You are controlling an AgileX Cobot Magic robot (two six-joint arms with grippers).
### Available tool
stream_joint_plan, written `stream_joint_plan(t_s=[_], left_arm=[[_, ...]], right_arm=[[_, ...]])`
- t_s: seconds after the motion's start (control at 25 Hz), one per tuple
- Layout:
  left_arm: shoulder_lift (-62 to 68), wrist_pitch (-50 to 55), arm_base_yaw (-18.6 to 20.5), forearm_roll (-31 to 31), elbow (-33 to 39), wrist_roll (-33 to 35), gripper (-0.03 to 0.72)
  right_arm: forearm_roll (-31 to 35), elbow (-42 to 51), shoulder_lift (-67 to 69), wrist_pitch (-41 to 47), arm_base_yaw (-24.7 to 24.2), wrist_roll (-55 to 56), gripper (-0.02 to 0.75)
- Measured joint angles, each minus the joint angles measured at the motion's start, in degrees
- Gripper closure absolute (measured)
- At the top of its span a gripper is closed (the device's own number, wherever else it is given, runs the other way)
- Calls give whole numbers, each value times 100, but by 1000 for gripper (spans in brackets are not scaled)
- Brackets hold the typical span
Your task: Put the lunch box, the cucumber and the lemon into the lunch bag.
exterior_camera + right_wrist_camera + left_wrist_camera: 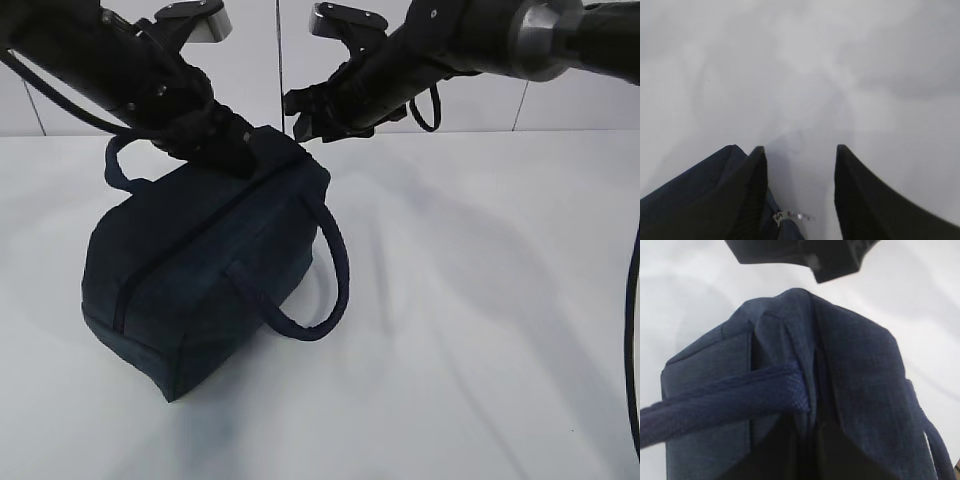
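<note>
I observe the boxy dark navy fabric lunch bag [205,270] standing on the plain white worktop [480,330]. Its top zipper line appears drawn shut along the ridge. One loop handle [310,275] hangs over the bag's near side; the other handle [120,165] stands out behind the bag's far left corner.

My left pincer [235,145] sits at the far end of the bag's ridge, its jaws together and pressed into the fabric there. From the left wrist view I see the bag's end panel [790,380] bunched up close beneath the camera, with a navy handle strap [720,405] crossing it; the exact fold being pinched is hidden, so I cannot say with certainty what part of the cloth is clamped.

My right pincer [300,118] hovers just above and behind the same far end of the bag. In the right wrist view its two dark fingers [752,195] stand clearly apart with bare worktop between them, holding nothing. A small silver zipper pull [782,216] lies beside the bag's edge at the base of the left finger.

The lunch box, cucumber and lemon are not visible to me.
</note>
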Motion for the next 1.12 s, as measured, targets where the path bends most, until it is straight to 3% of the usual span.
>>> stream_joint_plan(t_s=[0.2, 0.56, 0.84, 1.12], left_arm=[[0, 11, 160, 0, 0, 0, 622], [0, 654, 847, -11, 0, -91, 350], [-61, 1043, 914, -23, 0, -105, 326], [-525, 1380, 914, 416, 0, -462, 273]], right_arm=[[-479, -470, 0, 660, 0, -12, 380], [-1153, -1390, 0, 2010, 0, -12, 377], [-1792, -1943, 0, 3304, 0, 69, 377], [-1896, -2074, -26, 3428, -4, 529, 377]])
